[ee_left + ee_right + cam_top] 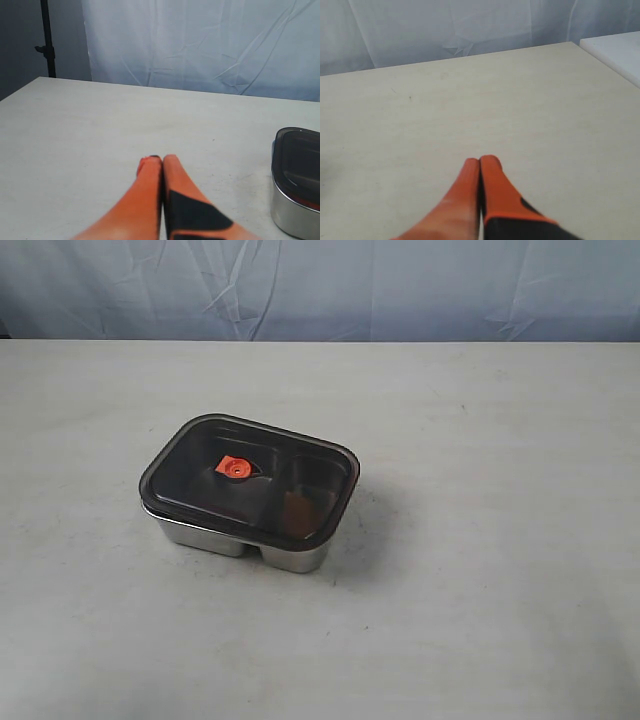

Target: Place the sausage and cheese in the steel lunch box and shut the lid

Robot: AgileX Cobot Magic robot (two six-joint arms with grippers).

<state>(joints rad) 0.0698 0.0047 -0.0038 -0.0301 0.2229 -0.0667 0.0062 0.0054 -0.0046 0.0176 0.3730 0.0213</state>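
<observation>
The steel lunch box sits near the middle of the table with the dark translucent lid resting on top, its orange valve at the centre. Through the lid an orange-brown shape shows in the right compartment, the cheese. The sausage is hidden. In the left wrist view the lunch box and lid stand apart from my left gripper, which is shut on nothing. My right gripper is shut and empty over bare table. Neither gripper shows in the exterior view.
A pale wrinkled cloth backdrop hangs behind the table. A black stand rises beyond the table's far corner in the left wrist view. A white surface adjoins the table edge in the right wrist view.
</observation>
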